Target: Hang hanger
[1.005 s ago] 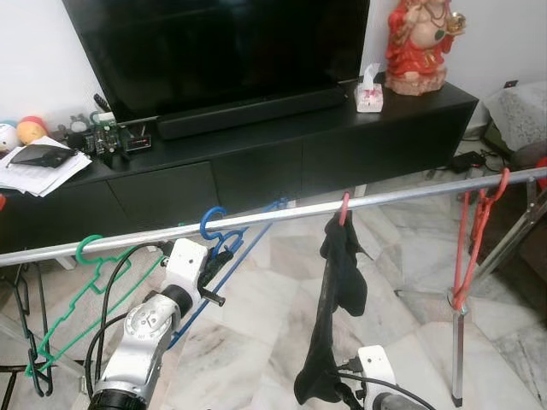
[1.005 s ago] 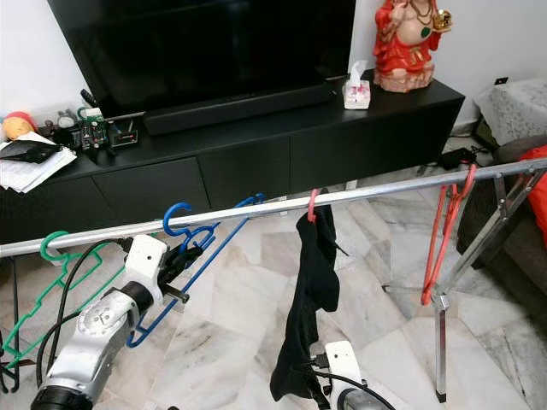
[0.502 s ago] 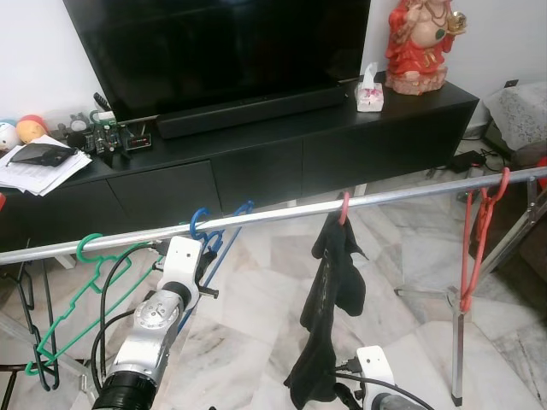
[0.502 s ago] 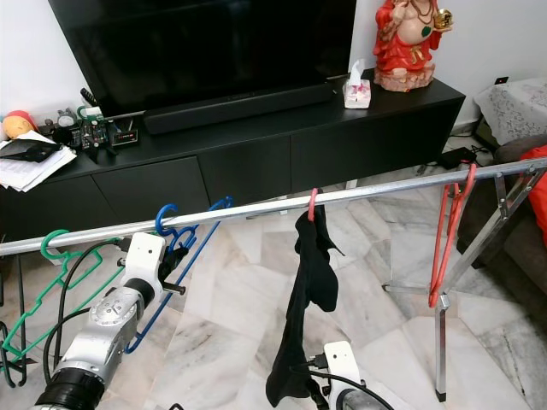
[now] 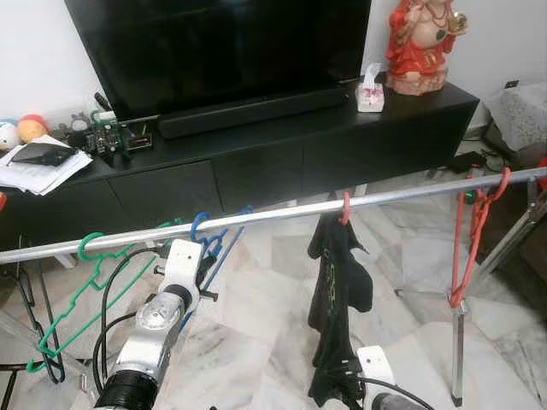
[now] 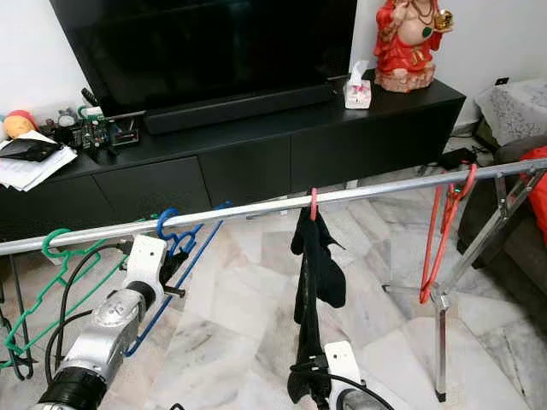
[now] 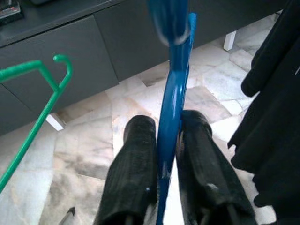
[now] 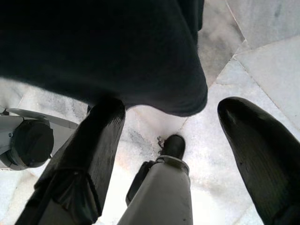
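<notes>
Here the left gripper (image 7: pixel 164 154) is raised just under the silver rail (image 5: pixel 256 218), its two black fingers (image 7: pixel 133 164) clenched on the flat shaft of the blue hanger (image 5: pixel 209 243); the blue hook (image 5: pixel 198 224) sits over the rail, with the hanger's body slanting down and away toward the marble floor (image 5: pixel 265 299); close on its left a green hanger (image 5: pixel 94 265) hangs from the same rail, near the rail's left end; toward the middle a red hook (image 5: pixel 344 207) carries a black garment (image 5: pixel 338 299) that drops down to the right gripper (image 8: pixel 168 136); that gripper sits low beneath the cloth's hem, its fingers (image 8: pixel 93 150) spread wide apart and grasping nothing; out by the rail's right end a bare red hanger (image 5: pixel 474 231) dangles beside the stand's leg; behind the rail stands a long black TV cabinet (image 5: pixel 256 162), with a tissue box (image 5: pixel 369 90) and a red statue (image 5: pixel 419 43) toward its right edge and papers (image 5: pixel 38 166) at its left corner.
</notes>
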Tool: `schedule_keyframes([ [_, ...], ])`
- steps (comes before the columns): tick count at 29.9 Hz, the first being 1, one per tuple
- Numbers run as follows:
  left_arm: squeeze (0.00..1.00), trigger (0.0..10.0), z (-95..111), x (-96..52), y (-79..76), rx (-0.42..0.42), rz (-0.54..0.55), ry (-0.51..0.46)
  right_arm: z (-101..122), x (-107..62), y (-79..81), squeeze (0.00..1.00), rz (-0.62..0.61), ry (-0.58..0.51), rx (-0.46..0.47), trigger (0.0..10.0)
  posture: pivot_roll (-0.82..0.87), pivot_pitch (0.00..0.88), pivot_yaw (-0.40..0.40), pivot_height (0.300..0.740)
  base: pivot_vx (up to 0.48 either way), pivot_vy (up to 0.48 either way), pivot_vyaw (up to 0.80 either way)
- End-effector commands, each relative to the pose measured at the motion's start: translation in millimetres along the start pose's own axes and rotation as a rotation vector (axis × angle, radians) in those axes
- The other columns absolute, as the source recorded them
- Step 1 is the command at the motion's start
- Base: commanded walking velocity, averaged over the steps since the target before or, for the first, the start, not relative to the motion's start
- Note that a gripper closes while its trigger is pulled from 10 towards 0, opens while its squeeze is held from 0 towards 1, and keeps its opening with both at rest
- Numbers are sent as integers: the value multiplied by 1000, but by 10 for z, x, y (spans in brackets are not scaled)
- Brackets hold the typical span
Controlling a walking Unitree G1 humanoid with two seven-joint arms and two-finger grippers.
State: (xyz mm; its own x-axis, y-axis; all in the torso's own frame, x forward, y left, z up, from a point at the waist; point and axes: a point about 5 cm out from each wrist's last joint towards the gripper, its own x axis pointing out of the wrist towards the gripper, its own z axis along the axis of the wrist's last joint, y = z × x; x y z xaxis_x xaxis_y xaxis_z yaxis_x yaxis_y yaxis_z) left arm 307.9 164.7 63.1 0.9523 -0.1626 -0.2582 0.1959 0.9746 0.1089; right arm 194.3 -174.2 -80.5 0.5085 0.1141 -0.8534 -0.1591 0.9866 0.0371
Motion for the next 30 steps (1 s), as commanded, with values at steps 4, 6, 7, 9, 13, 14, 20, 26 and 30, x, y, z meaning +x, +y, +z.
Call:
schedule_keyframes([
  [4,1000,10000,55,-33,63,-8,18,-47,15,5,17,0,6,-1,-6,10000,-94,0,75,740,0,0,0],
  [6,1000,10000,88,-59,67,-23,12,-79,15,5,17,0,6,-1,-6,10000,-94,0,75,740,0,0,0],
  [7,1000,10000,97,-73,64,-27,6,-89,15,5,17,0,6,-1,-6,10000,-94,0,76,740,0,0,0],
  [9,1000,10000,108,-107,62,-33,-3,-106,14,5,17,0,6,-2,-4,10000,-94,0,76,740,0,0,0],
  [13,1000,10000,128,-167,71,-34,-8,-136,15,5,18,0,6,-3,-3,10000,-94,0,76,740,0,0,0],
  [14,1000,10000,136,-201,82,-38,-6,-150,14,4,18,0,6,-3,-2,10000,-94,0,76,740,0,0,0],
  [20,1000,10000,129,-425,128,-53,18,-201,12,4,16,0,5,-4,-1,10000,-93,0,76,740,0,0,0],
  [26,1000,10000,74,-698,99,-47,15,-219,16,2,6,0,6,-3,-4,10000,-84,0,70,740,0,0,0],
  [30,843,10000,59,-825,77,-48,16,-220,18,1,1,0,6,-4,-6,10000,-83,0,67,740,0,0,0],
])
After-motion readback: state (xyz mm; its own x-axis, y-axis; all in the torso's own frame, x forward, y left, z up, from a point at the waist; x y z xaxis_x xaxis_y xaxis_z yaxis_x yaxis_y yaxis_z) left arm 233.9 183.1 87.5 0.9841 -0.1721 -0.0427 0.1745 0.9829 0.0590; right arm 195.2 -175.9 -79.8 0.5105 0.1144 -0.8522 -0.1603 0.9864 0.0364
